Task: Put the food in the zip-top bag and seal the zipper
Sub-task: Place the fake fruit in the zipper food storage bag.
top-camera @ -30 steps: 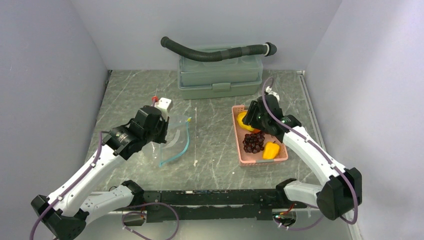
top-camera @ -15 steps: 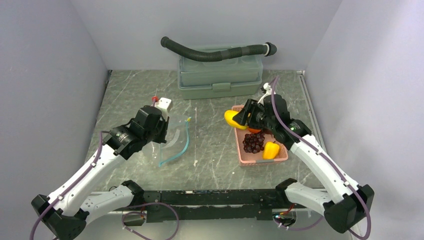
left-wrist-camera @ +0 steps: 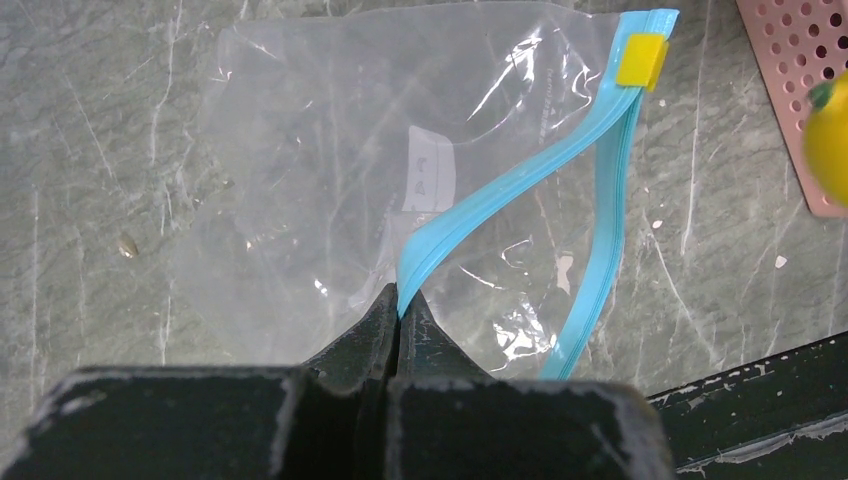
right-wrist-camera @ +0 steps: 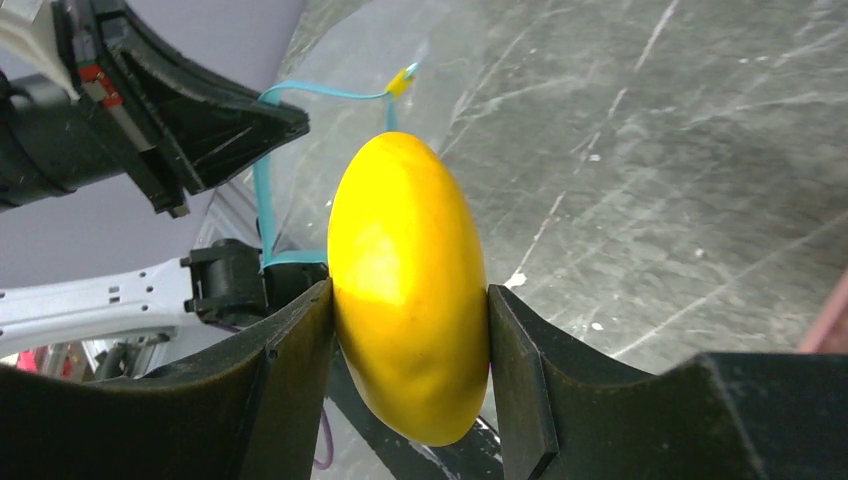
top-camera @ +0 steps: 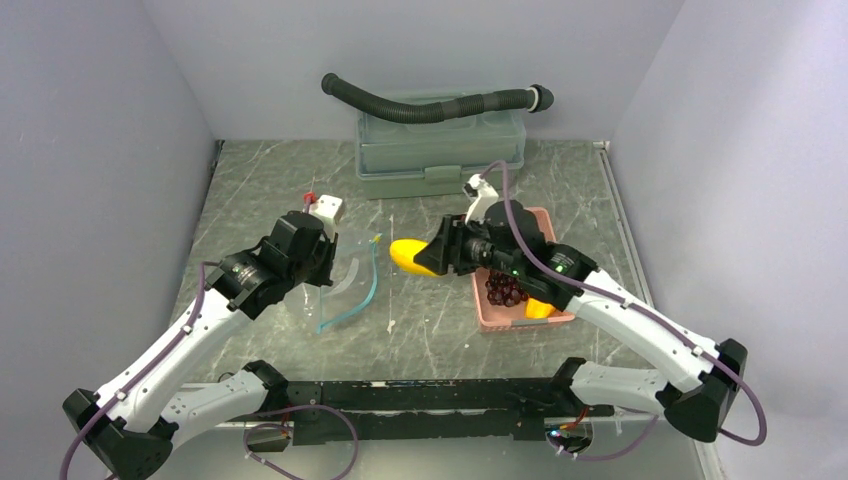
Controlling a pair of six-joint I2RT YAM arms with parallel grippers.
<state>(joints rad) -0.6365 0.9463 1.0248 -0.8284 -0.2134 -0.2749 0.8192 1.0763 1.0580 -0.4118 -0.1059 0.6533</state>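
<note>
Left end effector (left-wrist-camera: 398, 312) pinches one edge of the zipper (left-wrist-camera: 510, 180), mouth gaping; right end effector (right-wrist-camera: 410, 340) clamps a yellow mango (right-wrist-camera: 400, 250) over the counter (top-camera: 430, 320) between zip-top bag (left-wrist-camera: 320, 140) and basket (top-camera: 515, 323).

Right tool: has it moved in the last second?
Yes. The right tool has carried the yellow fruit left, from over the pink basket toward the zip-top bag.
</note>
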